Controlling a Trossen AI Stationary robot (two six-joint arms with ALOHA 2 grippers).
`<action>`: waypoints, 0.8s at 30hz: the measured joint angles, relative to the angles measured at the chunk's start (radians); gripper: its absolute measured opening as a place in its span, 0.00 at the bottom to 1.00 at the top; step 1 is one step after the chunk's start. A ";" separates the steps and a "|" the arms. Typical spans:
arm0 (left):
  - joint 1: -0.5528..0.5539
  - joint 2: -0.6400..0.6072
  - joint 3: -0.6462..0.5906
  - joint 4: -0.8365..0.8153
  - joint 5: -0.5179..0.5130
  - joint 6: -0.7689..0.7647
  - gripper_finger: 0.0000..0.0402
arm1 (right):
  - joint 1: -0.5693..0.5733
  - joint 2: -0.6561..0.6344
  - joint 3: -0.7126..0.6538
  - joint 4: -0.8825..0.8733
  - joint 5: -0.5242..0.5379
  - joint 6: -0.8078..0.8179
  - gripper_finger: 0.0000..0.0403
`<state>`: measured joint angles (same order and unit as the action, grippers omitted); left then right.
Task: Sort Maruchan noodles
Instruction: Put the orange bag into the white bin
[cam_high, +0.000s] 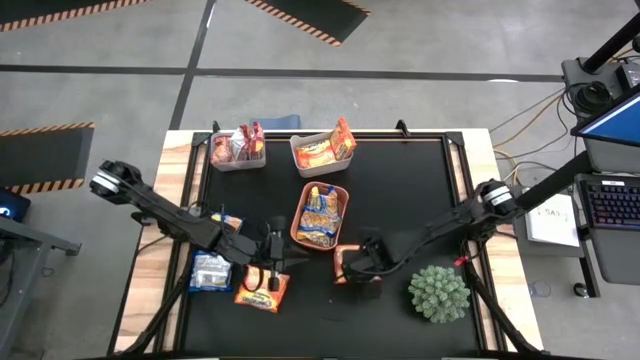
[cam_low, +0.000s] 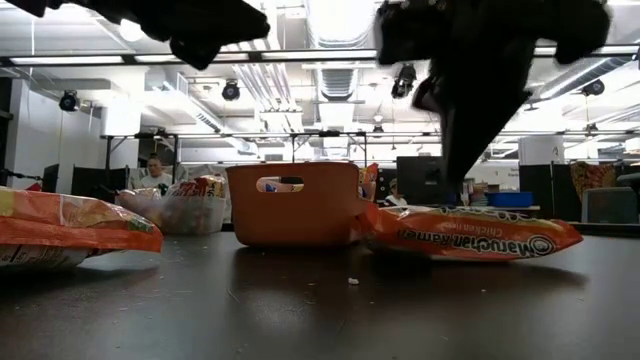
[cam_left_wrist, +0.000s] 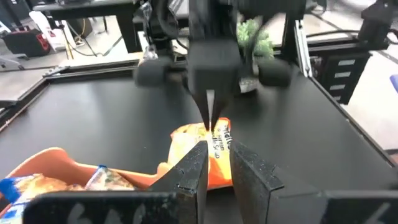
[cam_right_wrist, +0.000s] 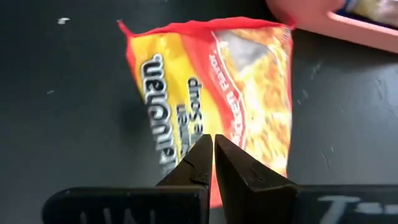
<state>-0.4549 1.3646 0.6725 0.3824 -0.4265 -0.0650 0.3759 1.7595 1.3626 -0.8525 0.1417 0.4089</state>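
An orange-red and yellow Maruchan packet lies flat on the black mat beside the near end of the orange tray. It also shows in the high view and the low view. My right gripper is shut and points steeply down over it. The low view shows its tips a little above the packet. My left gripper hovers left of the tray's near end, pointing toward the packet. It stands a narrow gap open with nothing between its fingers.
The tray holds blue-and-yellow packets. Two clear bins with packets stand at the far edge. Loose packets lie near left: an orange one, a silvery-blue one and another. A spiky green plant ball sits near right.
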 joint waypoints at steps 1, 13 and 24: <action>0.000 0.017 0.009 0.003 0.005 0.000 0.12 | 0.004 -0.021 -0.004 -0.011 -0.001 0.010 0.02; 0.006 0.306 0.244 -0.028 0.027 0.106 0.12 | 0.008 -0.327 -0.280 0.163 -0.010 0.119 0.02; 0.019 0.500 0.377 -0.069 0.023 0.066 0.12 | -0.002 -0.523 -0.630 0.503 0.007 0.368 0.02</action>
<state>-0.4358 1.8647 1.0496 0.3138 -0.4035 0.0006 0.3737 1.2369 0.7329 -0.3496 0.1485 0.7765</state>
